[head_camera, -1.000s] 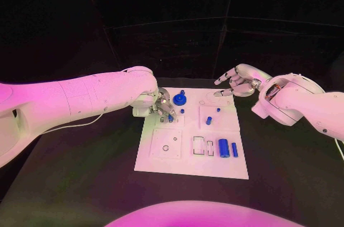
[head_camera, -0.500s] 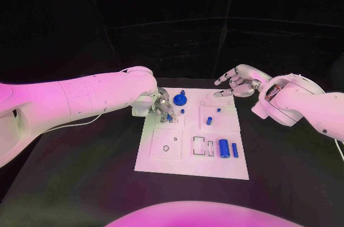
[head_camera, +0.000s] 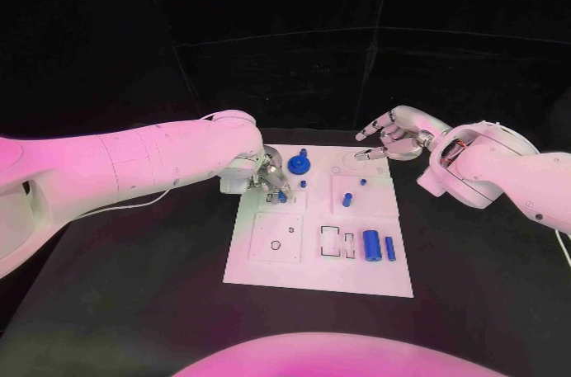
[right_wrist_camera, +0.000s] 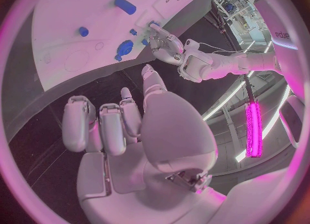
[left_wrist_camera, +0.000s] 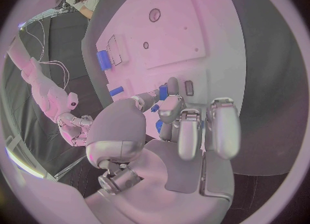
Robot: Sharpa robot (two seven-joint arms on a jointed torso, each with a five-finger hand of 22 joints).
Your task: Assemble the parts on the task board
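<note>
The white task board [head_camera: 280,266] lies mid-table. My left hand [head_camera: 268,173] hovers over its far left part and pinches a small blue part [head_camera: 282,195] between thumb and a finger, just above the board; the same part [left_wrist_camera: 163,91] sits at the fingertips of that hand [left_wrist_camera: 190,131] in the left wrist view. A blue knob [head_camera: 298,164] stands near the far edge, with small blue pegs [head_camera: 346,200] beside it. A blue cylinder [head_camera: 371,245] and a thin blue pin [head_camera: 389,247] lie at the right. My right hand [head_camera: 398,136] hangs off the far right corner, fingers apart, holding nothing.
Black table surrounds the board [right_wrist_camera: 77,1]. The right wrist view has the right hand [right_wrist_camera: 129,125], the cylinder [right_wrist_camera: 125,5], the knob [right_wrist_camera: 124,48] and the left hand [right_wrist_camera: 169,45] beyond it. Rectangular slots [head_camera: 330,241] and a round hole [head_camera: 275,246] mark the near half.
</note>
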